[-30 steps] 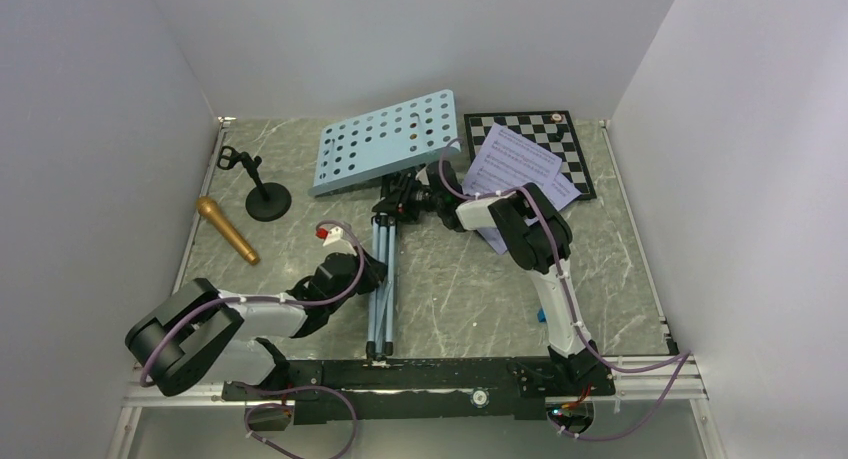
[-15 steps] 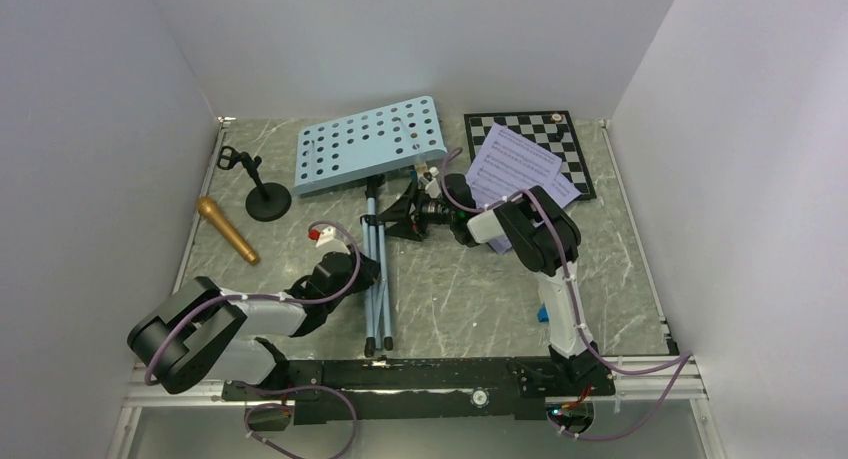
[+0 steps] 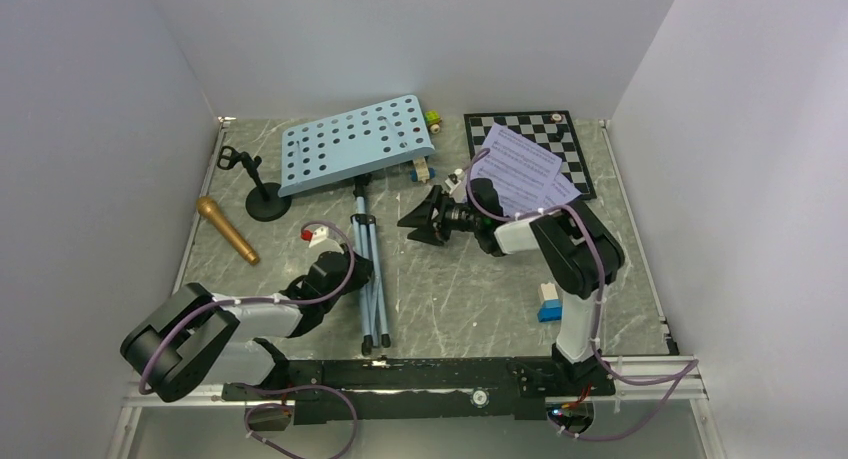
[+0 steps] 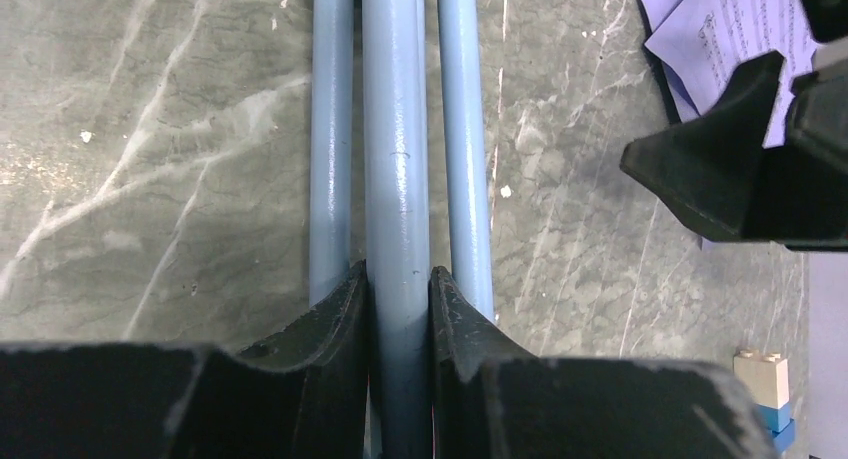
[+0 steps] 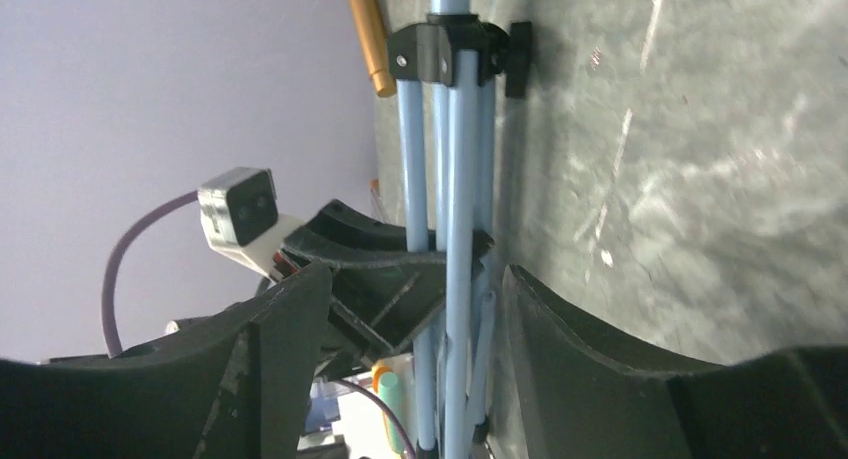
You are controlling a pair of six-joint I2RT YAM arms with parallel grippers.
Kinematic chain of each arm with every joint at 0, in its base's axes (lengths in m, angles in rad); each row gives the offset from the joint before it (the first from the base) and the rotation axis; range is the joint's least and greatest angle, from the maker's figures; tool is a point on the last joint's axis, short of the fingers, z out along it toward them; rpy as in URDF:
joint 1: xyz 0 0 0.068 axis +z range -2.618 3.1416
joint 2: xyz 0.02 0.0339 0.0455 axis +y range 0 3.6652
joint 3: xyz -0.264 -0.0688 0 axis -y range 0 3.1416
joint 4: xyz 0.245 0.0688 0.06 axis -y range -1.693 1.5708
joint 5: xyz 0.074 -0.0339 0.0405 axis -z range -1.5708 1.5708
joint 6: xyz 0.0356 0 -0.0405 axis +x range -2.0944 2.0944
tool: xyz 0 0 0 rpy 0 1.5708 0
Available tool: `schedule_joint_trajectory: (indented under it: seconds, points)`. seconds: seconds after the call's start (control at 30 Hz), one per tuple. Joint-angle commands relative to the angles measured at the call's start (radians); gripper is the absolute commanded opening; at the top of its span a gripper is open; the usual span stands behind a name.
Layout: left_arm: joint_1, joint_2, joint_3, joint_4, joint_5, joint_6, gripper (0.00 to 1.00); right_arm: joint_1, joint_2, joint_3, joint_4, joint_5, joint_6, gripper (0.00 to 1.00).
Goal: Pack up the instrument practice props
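Observation:
The light-blue music stand lies on the table, its hole-punched desk (image 3: 350, 144) at the back and its folded legs (image 3: 372, 279) pointing toward me. My left gripper (image 3: 360, 272) is shut on the stand's centre pole (image 4: 398, 179), its fingers (image 4: 340, 309) pressed against both sides. My right gripper (image 3: 416, 219) stands open just right of the stand and touches nothing; the stand's legs (image 5: 455, 229) show beyond its spread fingers (image 5: 290, 309). Light-purple sheet-music pages (image 3: 525, 167) lie at the right. The gold-brown microphone (image 3: 228, 231) and the black mic stand (image 3: 264, 191) are at the left.
A black-and-white chessboard (image 3: 545, 127) lies at the back right, partly under the pages. Toy brick pieces sit behind the desk (image 3: 432, 118) and below its right corner (image 3: 424, 169). A blue-and-white brick (image 3: 548, 303) lies near the right arm's base. Walls close in on three sides.
My right gripper has opened, let go of the stand near its top joint and drawn back to the right. The desk has swung to the left. The left gripper keeps its hold.

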Motion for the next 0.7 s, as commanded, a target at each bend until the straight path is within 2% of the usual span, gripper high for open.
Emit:
schedule_joint_trajectory:
  seconds: [0.0, 0.17, 0.2, 0.3, 0.4, 0.67]
  points:
    - [0.027, -0.03, -0.005, -0.041, -0.155, 0.089, 0.0, 0.0, -0.147, -0.03, -0.202, 0.085, -0.192, 0.68]
    - [0.028, -0.079, 0.014, -0.13, -0.124, 0.091, 0.0, 0.033, -0.333, -0.037, -0.473, 0.222, -0.4, 0.7]
    - [0.027, -0.094, 0.019, -0.15, -0.122, 0.088, 0.03, 0.041, -0.364, -0.052, -0.501, 0.244, -0.423, 0.7]
    - [0.028, -0.133, 0.024, -0.178, -0.105, 0.104, 0.16, 0.062, -0.44, -0.091, -0.563, 0.298, -0.476, 0.71]
    - [0.027, -0.155, 0.029, -0.199, -0.088, 0.114, 0.35, 0.08, -0.489, -0.122, -0.602, 0.337, -0.507, 0.72]
    - [0.028, -0.181, 0.056, -0.272, -0.042, 0.126, 0.68, 0.121, -0.563, -0.156, -0.637, 0.382, -0.533, 0.73]
